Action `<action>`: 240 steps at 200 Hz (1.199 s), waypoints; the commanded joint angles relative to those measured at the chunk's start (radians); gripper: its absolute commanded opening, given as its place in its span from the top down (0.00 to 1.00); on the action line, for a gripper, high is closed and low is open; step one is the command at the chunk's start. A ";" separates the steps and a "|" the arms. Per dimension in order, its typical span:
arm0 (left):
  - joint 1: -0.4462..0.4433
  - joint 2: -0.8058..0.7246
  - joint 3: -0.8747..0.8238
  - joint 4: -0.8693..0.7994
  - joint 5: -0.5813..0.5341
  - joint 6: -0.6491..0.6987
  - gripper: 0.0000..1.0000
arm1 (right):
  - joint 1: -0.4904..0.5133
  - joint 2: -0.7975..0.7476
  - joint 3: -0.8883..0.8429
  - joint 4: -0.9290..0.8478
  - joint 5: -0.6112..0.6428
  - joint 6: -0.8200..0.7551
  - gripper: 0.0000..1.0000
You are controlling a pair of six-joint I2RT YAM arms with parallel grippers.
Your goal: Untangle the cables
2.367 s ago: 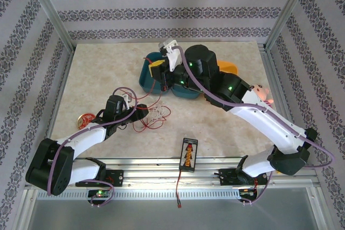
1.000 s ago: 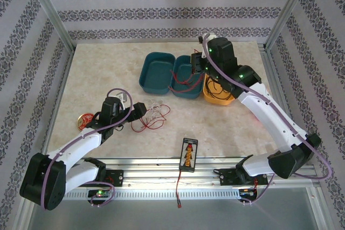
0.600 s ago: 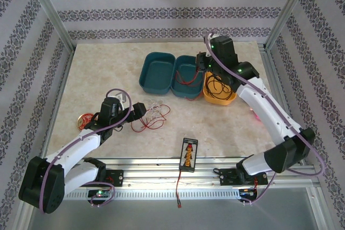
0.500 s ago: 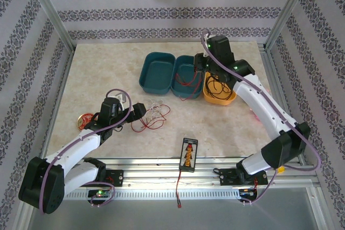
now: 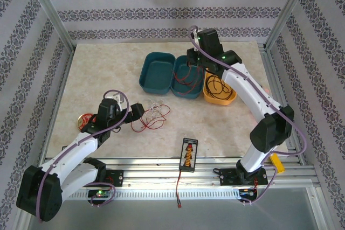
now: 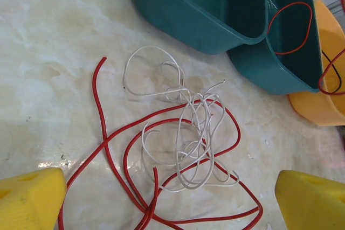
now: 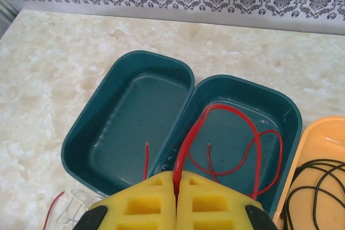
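The right fingers (image 7: 215, 203) are clenched on a red cable (image 7: 190, 133) looping ahead into a teal tub (image 7: 253, 82), with a black cable (image 7: 310, 164) coiled in the orange tub (image 7: 318, 123) to their right. The left fingers (image 6: 32, 197) stand released, with a whitish cable (image 6: 186, 133) and a second red cable (image 6: 98, 95) tangled on the desk (image 6: 48, 36) between them.

The right gripper (image 7: 176, 184) has its yellow jaws pressed together on the red cable (image 7: 190, 138), which arches up and loops into the right teal tub (image 7: 237, 87). The left teal tub (image 7: 129, 122) touches it. An orange tub (image 7: 318, 133) holds the black cable (image 7: 307, 181) on the marbled bench (image 7: 54, 68).
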 commanded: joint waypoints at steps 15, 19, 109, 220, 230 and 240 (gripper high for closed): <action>0.012 -0.048 -0.007 -0.064 -0.024 0.029 0.01 | -0.009 0.065 0.082 -0.010 0.057 -0.089 1.00; 0.013 -0.054 -0.009 -0.068 -0.023 0.028 0.01 | -0.009 0.075 0.089 -0.012 0.061 -0.096 1.00; 0.011 -0.158 -0.022 -0.130 -0.049 0.023 0.01 | -0.032 0.206 0.174 -0.061 0.110 -0.237 1.00; 0.013 -0.141 -0.026 -0.114 -0.042 0.016 0.01 | -0.039 0.325 0.142 -0.091 0.000 -0.212 1.00; 0.013 -0.142 -0.028 -0.109 -0.039 0.014 0.01 | -0.039 0.332 0.141 -0.094 -0.006 -0.207 1.00; 0.012 -0.139 -0.030 -0.107 -0.037 0.014 0.01 | -0.039 0.343 0.140 -0.099 -0.011 -0.203 1.00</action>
